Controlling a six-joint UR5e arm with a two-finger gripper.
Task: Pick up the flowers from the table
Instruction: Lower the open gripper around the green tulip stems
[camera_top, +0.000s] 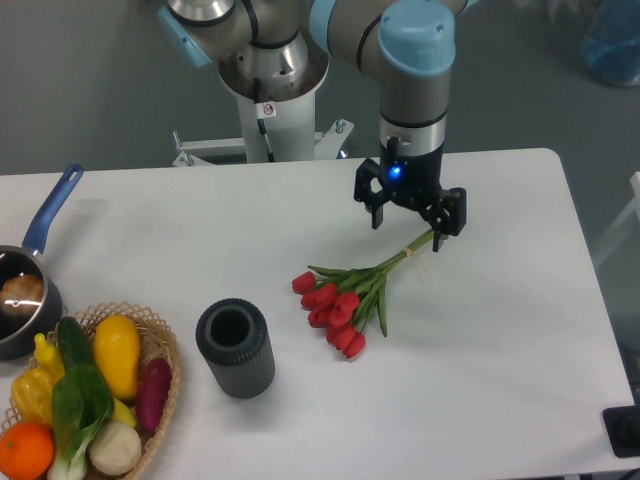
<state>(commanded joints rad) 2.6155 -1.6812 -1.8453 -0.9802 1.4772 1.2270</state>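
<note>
The flowers (345, 299) lie flat on the table (500, 380) a little right of the middle of the frame, red buds bunched toward the lower left and the pale stems running up and to the right. Green leaves spread between the buds and the stems.

The gripper (407, 234) hangs above the far end of the stems, in the upper middle of the frame, with a blue light glowing on its body. Its two fingers are spread wide apart and hold nothing; one fingertip is on the left side, the other on the right, just beside the stem tips (whether that right fingertip touches the stems cannot be told from this angle). The arm rises from the gripper toward the top edge of the frame.

Left of the flowers, in the lower middle, a dark ribbed cylinder (235, 347) stands upright with its open end facing up, apart from the buds. In the lower left corner a woven basket (160, 340) holds vegetables and fruit, among them a yellow one, a purple one, an orange and a leafy green. Above it, at the left edge, sits a pot (25, 300) with a blue handle pointing up and to the right.
</note>
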